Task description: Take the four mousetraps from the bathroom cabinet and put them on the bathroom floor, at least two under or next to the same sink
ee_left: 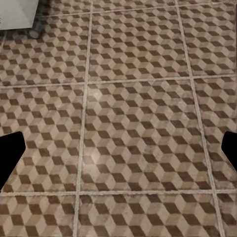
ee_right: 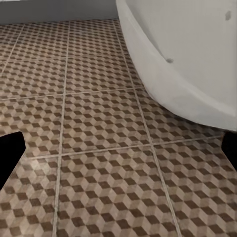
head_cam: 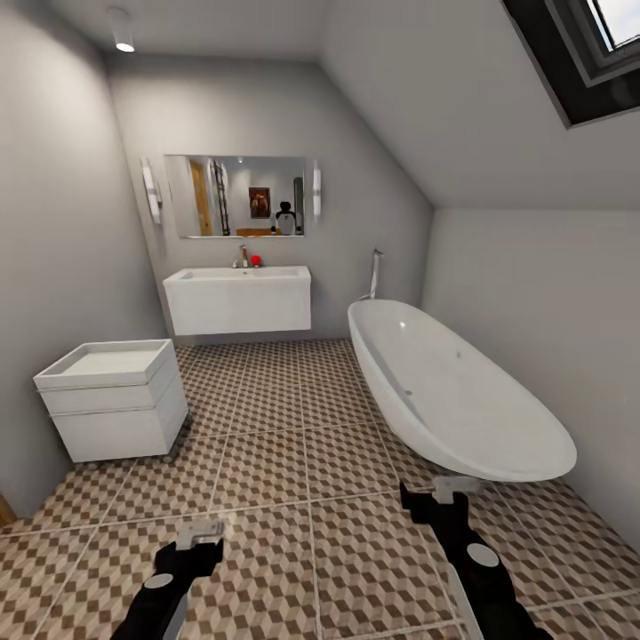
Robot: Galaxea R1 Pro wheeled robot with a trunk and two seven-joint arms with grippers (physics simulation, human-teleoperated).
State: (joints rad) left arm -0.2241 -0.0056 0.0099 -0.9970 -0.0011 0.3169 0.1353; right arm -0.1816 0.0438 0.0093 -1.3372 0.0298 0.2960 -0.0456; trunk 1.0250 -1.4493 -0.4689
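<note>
A: Where's the bathroom floor (head_cam: 302, 462) sitting rn?
B: Spreading across the whole rm, cube-pattern tiles running under both arms.
A: Grippers?
B: Left gripper (ee_left: 118, 148) is hovering over bare tile, jaws standing wide apart, nothing btwn them. Right gripper (ee_right: 118, 148) is doing the same, jaws apart, just beside the white bathtub (head_cam: 453, 400).
A: Anything else?
B: White boxy unit (head_cam: 116, 400) is standing at the left wall; wall-hung sink (head_cam: 238, 298) is hanging under the mirror (head_cam: 236, 196) w/ a red item (head_cam: 256, 260) on it.

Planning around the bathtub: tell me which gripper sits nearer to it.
Right. The right gripper sits just below the bathtub rim's near end; the left gripper hangs over open bathroom floor, well away.
</note>
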